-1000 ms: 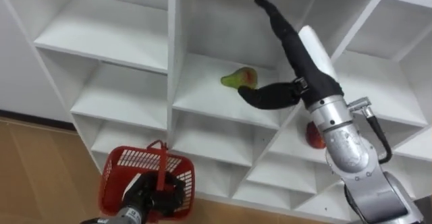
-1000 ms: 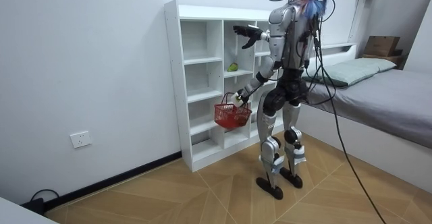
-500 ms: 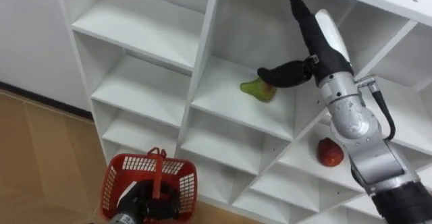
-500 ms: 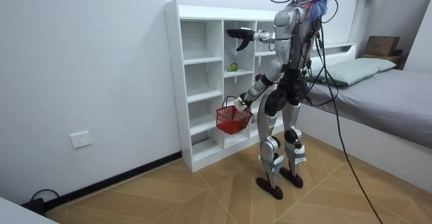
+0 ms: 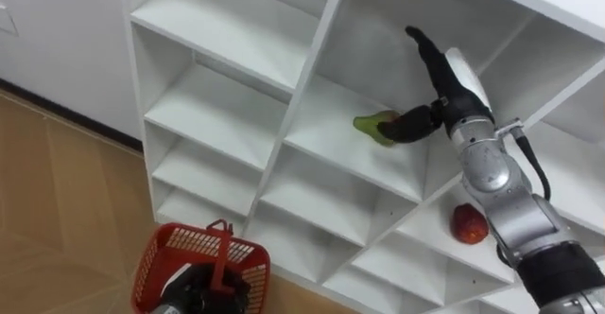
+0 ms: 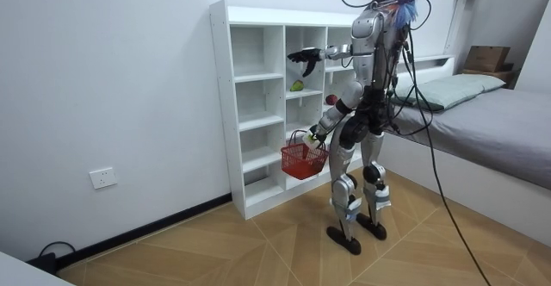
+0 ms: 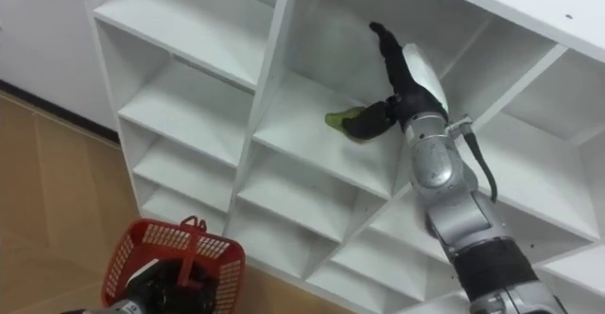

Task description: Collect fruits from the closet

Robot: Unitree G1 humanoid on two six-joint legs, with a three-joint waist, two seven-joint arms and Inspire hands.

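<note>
Left eye view, right hand [image 5: 442, 92] partly covering pear [image 5: 370, 123], fingers straight

White wall [image 6: 112, 79], wooden floor [image 6: 258, 251], grey bed [image 6: 491, 122]

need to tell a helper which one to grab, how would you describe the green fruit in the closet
Find the white closet and look in its middle column, at the shelf where the right hand reaches in. The pear lies there beside the thumb. It is green, unlike the red fruit lower in the next column to the right.
</note>
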